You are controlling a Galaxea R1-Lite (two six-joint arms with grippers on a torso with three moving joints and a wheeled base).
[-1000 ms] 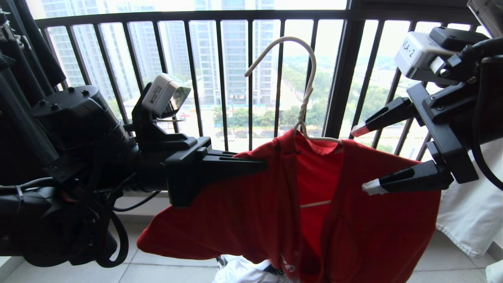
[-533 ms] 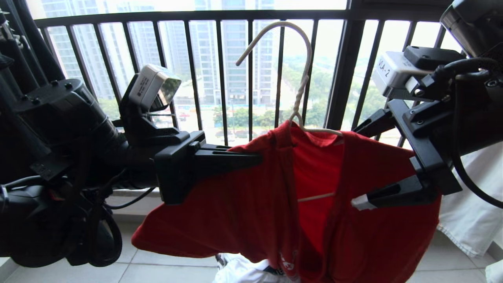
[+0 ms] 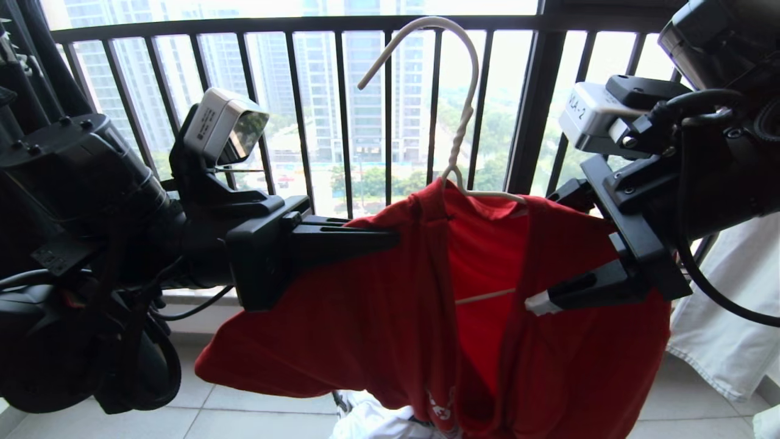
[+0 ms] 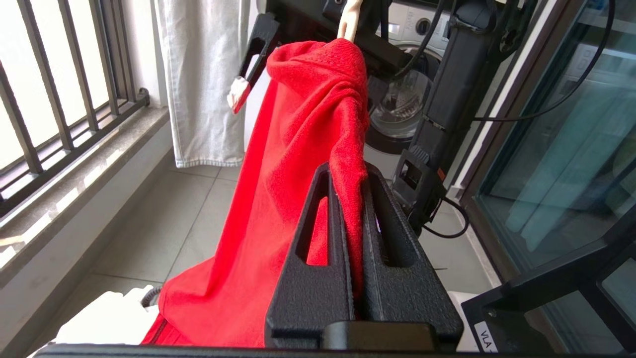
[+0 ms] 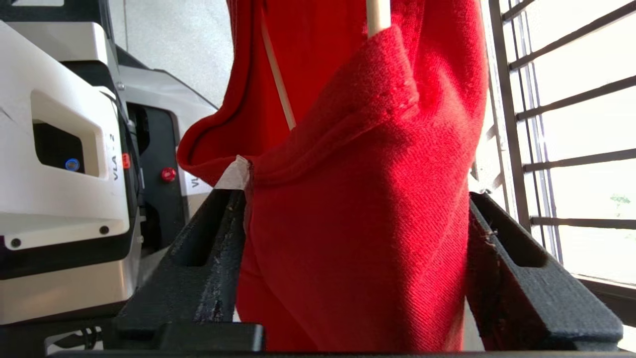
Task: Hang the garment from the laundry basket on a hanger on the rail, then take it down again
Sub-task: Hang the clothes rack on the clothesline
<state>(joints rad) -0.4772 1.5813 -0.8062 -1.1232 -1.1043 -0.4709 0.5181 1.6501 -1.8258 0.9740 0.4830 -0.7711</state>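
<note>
The red garment (image 3: pixel 378 317) hangs on the white wire hanger (image 3: pixel 466 91), whose hook stands free in the air before the window bars. My left gripper (image 3: pixel 393 239) is shut on the garment's left shoulder; in the left wrist view the red fabric (image 4: pixel 288 149) is pinched between its fingers (image 4: pixel 348 171). My right gripper (image 3: pixel 545 250) is open and straddles the other shoulder. In the right wrist view the cloth (image 5: pixel 357 223) fills the gap between its spread jaws (image 5: pixel 355 196), with the hanger wire (image 5: pixel 377 15) poking out above. The rail and the laundry basket are out of view.
The dark barred window railing (image 3: pixel 341 122) runs close behind the hanger. A white cloth (image 3: pixel 725 305) hangs at the right. White clothing (image 3: pixel 378 421) lies low under the garment. A washing machine (image 4: pixel 402 99) and a glass door (image 4: pixel 556 149) stand behind the arms.
The hanger and garment have risen a little with my left gripper. My right gripper has moved in over the garment's right shoulder, one finger passing behind the fabric, and its jaws have narrowed slightly.
</note>
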